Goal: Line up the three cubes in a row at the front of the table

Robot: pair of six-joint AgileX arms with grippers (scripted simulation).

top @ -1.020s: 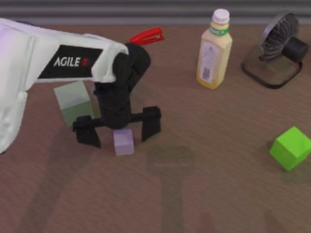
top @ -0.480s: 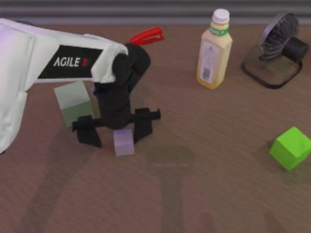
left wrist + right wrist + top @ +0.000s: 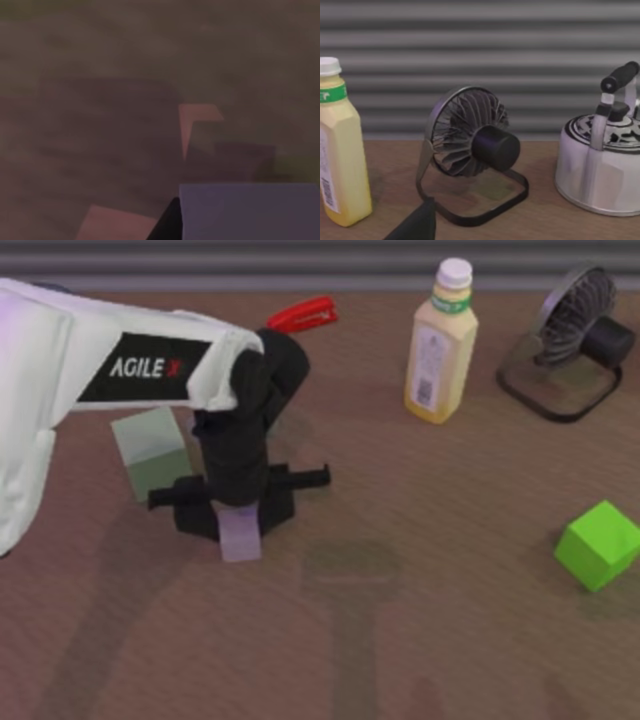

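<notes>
My left gripper (image 3: 238, 518) is shut on the small lavender cube (image 3: 240, 534) at the table's (image 3: 420, 630) left middle. The left wrist view shows that lavender cube (image 3: 250, 212) close up with a dark finger (image 3: 170, 225) against its side. Just behind and to the left of the gripper stands the large pale sage-green cube (image 3: 150, 450). The bright lime-green cube (image 3: 598, 544) lies far off at the right edge. My right gripper (image 3: 422, 225) is out of the top view; only a dark part of it shows in its wrist view.
At the back stand a yellow bottle (image 3: 440, 345), a small dark fan (image 3: 570, 335) and a red object (image 3: 305, 312), before the grey ribbed strip (image 3: 300, 265). The right wrist view adds a silver kettle (image 3: 602, 165) beside the fan (image 3: 470, 135).
The left gripper's fingers have closed in from both sides onto the lavender cube, which has shifted slightly to the left. The other cubes have not moved.
</notes>
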